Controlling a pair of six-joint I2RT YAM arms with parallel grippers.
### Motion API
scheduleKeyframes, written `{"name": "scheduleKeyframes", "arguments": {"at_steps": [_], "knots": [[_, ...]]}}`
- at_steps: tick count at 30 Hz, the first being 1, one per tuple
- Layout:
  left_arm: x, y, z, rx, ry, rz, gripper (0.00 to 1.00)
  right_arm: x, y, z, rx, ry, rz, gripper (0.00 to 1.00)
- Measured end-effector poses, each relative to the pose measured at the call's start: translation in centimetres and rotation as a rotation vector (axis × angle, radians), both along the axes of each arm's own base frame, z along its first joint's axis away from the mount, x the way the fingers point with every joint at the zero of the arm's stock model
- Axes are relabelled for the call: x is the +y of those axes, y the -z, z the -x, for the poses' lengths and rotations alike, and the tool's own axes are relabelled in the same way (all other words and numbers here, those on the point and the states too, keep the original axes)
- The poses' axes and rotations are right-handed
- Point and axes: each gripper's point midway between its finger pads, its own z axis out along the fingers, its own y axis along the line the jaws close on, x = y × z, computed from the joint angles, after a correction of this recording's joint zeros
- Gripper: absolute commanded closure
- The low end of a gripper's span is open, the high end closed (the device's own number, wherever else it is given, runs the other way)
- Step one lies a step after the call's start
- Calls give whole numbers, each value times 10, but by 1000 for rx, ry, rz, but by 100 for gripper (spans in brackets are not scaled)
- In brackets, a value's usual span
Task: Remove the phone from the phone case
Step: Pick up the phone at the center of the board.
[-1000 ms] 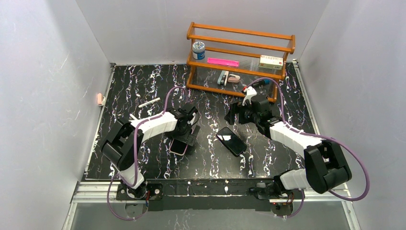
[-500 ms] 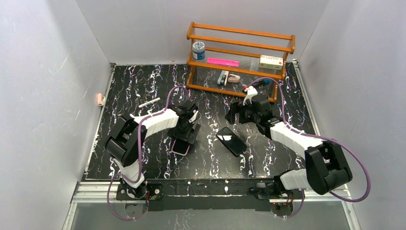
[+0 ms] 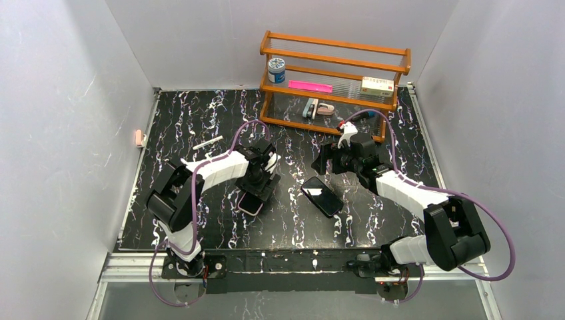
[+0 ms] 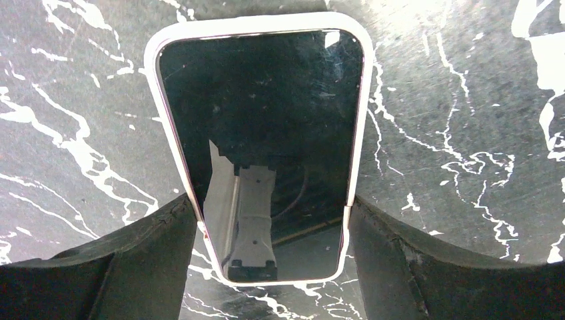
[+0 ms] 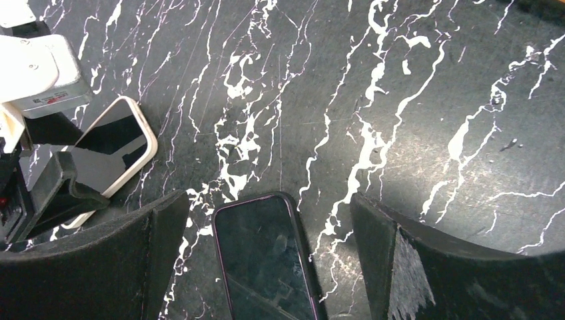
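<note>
Two flat, round-cornered slabs lie on the black, white-veined table (image 3: 200, 120), both in front of the wooden rack (image 3: 333, 48). Before the rack's left end, well apart from it, the glossy black phone (image 4: 266, 100) sits inside a smooth, pale phone case (image 4: 260, 24). The left gripper (image 4: 271, 207) straddles it, with matte black fingers (image 4: 133, 260) against both long edges. Whether they pinch cannot be told. Before the rack's middle lies a second dark, glossy handset (image 5: 266, 267), under the right gripper (image 5: 263, 200), whose jaws are wide and empty.
</note>
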Motion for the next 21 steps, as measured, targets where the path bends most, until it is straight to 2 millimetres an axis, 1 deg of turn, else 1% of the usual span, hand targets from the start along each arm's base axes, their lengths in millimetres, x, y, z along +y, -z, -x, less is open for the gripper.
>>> {"name": "scheduleKeyframes", "arguments": {"at_steps": [2,3,4,5,6,8,10,13,17,21], "knots": [[-3,-1,-3,-12,21,14,88,1,0,1,9,-1,-8,1],[-5,-2,-4,-21,31,25,89,1,0,2,19,4,-11,1],[-7,-2,-6,-27,39,35,96,1,0,2,30,7,-11,1],[-9,-4,-7,-39,52,51,98,2,-2,1,39,12,-13,1],[-11,-5,-9,-51,69,65,100,2,-3,1,45,16,-16,1],[-14,-10,-10,-77,107,91,100,4,-10,-2,49,25,-31,1],[-15,-17,-10,-113,148,112,100,5,-14,-3,50,33,-43,1],[-17,-32,-12,-187,217,148,100,5,-11,0,74,39,-41,1],[-23,-56,-17,-290,291,188,100,8,-8,12,133,1,-44,1],[-30,-74,-25,-379,374,211,100,22,-19,26,177,-99,-95,1]]}}
